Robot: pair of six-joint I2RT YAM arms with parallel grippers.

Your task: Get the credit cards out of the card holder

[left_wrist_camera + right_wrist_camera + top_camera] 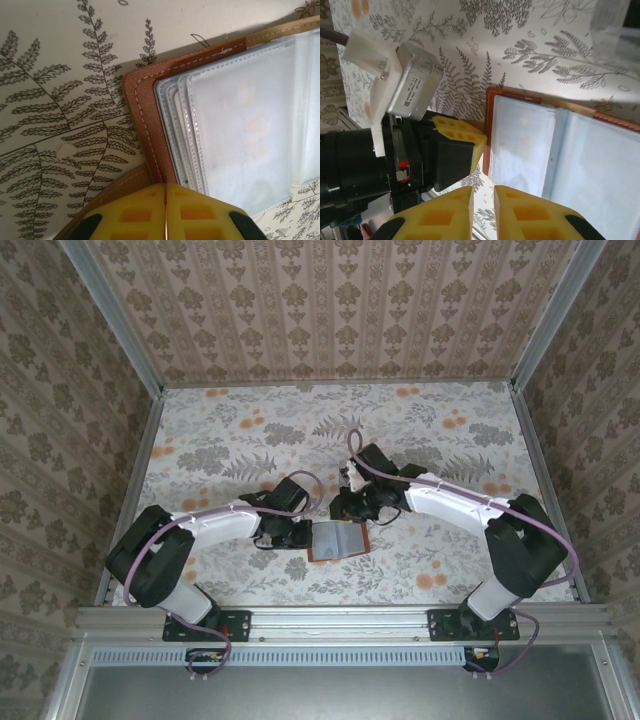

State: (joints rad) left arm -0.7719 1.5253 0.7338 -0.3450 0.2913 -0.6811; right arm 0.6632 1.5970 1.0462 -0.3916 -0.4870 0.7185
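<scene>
Pinching: left tool (165,186) clamped on card holder (142,115) edge | right tool (482,190) slightly ajar, empty, by its edge

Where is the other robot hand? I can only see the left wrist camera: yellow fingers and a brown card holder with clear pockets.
Observer: In the top view, the right gripper is just past the card holder's far edge.
Operator: Is it grabbing something?
Observer: No. On the right wrist camera its fingers are a little apart, and only the flowery table shows between them.
</scene>
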